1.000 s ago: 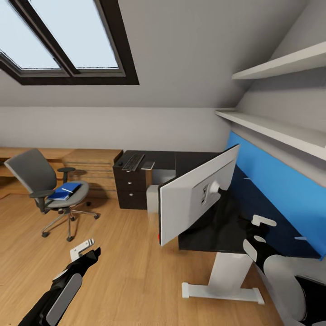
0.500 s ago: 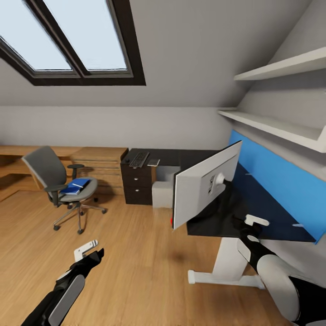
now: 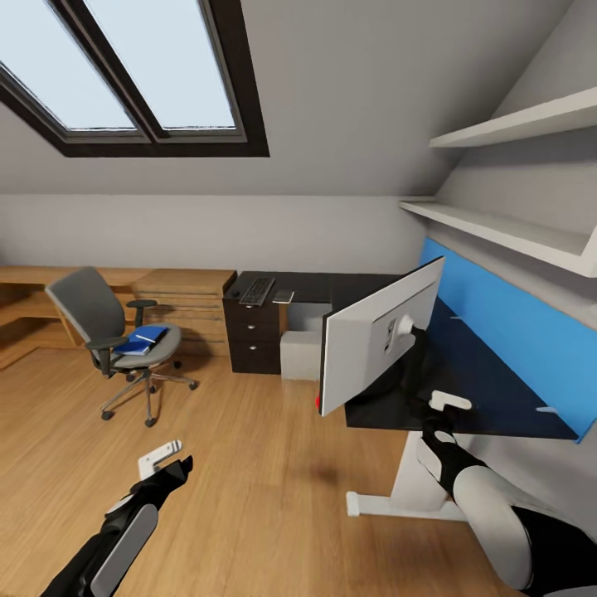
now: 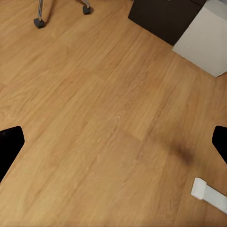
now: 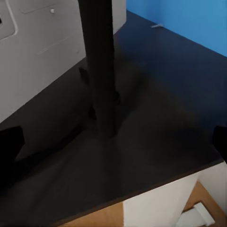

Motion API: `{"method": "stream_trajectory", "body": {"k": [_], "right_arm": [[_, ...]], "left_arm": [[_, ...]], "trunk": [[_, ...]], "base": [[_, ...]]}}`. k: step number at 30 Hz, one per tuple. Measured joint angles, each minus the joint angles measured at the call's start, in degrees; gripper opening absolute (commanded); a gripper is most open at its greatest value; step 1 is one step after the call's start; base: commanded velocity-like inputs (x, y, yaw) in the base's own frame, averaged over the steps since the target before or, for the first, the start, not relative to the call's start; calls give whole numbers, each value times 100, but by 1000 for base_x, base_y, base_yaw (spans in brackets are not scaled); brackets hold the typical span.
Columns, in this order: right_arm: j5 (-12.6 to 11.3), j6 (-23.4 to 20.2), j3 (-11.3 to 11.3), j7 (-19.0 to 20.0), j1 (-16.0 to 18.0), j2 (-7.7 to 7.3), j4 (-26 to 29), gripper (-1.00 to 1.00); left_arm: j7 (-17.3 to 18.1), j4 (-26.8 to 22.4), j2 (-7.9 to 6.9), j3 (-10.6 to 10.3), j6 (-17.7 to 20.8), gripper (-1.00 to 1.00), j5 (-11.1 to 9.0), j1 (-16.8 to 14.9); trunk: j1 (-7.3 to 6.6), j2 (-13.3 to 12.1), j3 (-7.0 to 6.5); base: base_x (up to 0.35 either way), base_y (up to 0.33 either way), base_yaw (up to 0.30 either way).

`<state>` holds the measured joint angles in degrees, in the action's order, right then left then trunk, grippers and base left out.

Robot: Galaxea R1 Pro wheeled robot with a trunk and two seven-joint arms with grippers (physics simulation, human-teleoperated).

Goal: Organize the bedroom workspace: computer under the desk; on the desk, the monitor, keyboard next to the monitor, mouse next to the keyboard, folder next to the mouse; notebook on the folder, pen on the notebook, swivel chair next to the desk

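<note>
Overhead, a skylight was set into the sloped grey wall of the bedroom, and two pale shelves were mounted above a blue wall panel. The monitor was seen from behind on the black top of the desk, its pale back turned toward the head camera and a red dot at its lower corner. In the right wrist view its black stand was planted upright on the desk top. The right gripper was held just above the desk beside that stand, jaws parted and nothing between them. At the far end of the desk the keyboard lay above the dark drawers, with a small pale flat item (too small to be identified) just beside it. The computer stood on the floor under the desk next to the drawers. The swivel chair was parked well apart from the desk near an oak dresser, and the folder rested on its seat. The left gripper was held over the oak floor, jaws spread wide and empty.
</note>
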<state>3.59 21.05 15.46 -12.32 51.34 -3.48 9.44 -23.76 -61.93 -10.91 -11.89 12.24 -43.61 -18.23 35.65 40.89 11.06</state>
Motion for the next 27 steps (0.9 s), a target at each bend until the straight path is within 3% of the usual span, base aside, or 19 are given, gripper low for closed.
{"method": "stream_trajectory", "body": {"k": [9, 22, 27], "right_arm": [[172, 235, -39, -18, 0, 111, -26, 100], [182, 322, -41, -57, 0, 83, -40, 100], [182, 323, -41, -58, 0, 83, -40, 100]], "left_arm": [[1, 1, 0, -216, -2, 100, 5, 0], [-20, 1, 0, -539, -11, 100, 14, 1], [-19, -1, 0, -560, -11, 100, 22, 1]], "trunk": [[-2, 1, 0], [-1, 1, 0], [-1, 1, 0]], "base": [[200, 21, 0], [100, 1, 0], [107, 0, 0]]}}
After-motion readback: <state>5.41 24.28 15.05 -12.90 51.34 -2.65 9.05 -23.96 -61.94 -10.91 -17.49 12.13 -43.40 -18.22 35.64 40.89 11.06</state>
